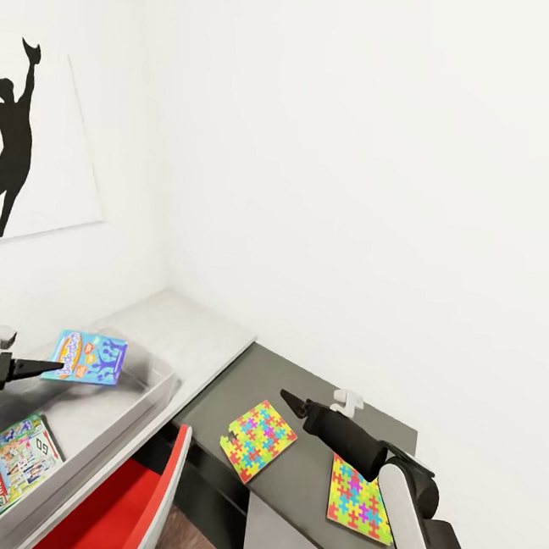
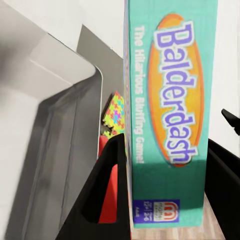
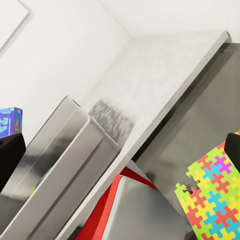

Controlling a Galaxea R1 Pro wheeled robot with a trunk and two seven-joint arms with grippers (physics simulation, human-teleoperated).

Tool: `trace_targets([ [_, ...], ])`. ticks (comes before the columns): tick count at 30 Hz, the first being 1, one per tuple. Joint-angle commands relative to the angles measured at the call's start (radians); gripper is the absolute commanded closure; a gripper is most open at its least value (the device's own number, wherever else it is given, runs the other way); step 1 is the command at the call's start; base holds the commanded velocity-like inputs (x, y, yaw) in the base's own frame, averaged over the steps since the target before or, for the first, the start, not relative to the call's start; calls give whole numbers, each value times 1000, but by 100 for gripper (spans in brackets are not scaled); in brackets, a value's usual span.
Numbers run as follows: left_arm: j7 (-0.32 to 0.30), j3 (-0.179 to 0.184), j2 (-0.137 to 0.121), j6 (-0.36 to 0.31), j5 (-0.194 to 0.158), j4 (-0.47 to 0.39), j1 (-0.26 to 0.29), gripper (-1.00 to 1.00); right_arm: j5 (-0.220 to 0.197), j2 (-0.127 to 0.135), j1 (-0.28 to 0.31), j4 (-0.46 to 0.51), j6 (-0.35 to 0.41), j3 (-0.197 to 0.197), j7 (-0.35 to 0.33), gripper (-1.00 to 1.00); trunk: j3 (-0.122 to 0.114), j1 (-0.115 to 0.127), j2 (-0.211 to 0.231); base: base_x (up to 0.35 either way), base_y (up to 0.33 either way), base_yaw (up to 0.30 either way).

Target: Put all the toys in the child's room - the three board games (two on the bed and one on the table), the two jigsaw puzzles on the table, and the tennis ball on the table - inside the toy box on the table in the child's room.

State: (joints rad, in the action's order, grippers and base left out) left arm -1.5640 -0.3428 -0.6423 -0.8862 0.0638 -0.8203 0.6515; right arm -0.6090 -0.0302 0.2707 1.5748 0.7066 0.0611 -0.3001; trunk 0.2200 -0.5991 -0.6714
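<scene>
Head view shows your left end effector [image 1: 58, 367] clamped on the blue Balderdash board game [image 1: 87, 359], holding it above the toy box [image 1: 135, 412] on the table [image 1: 191, 333]. A green-blue board game [image 1: 12, 468] lies inside the box. Your right end effector [image 1: 289, 401] hovers beside one jigsaw puzzle [image 1: 258, 440] on the dark lower section; you cannot tell how wide it stands. The other puzzle [image 1: 357, 499] lies near it.

Everything's looking super bright and evenly lit, white walls [image 1: 365, 148] nearly blowing out. Shadows are staying soft. The left wrist view is staying readable up close on the Balderdash box [image 2: 170, 115].
</scene>
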Motion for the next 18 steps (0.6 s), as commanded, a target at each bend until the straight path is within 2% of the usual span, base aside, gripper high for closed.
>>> trace_targets([
  [1,-7,-5,5,-17,7,0,1,100,-1,-1,1,1,5,-1,-2,-100,2,0,-1,0,0,0],
  [8,-7,-10,38,-28,9,-2,-1,100,-1,-1,1,1,6,-1,-2,-100,2,0,-1,0,0,17],
  [18,-7,-10,50,-29,11,-5,-1,100,-1,-1,1,-6,6,-2,2,-100,2,0,-1,0,0,3],
])
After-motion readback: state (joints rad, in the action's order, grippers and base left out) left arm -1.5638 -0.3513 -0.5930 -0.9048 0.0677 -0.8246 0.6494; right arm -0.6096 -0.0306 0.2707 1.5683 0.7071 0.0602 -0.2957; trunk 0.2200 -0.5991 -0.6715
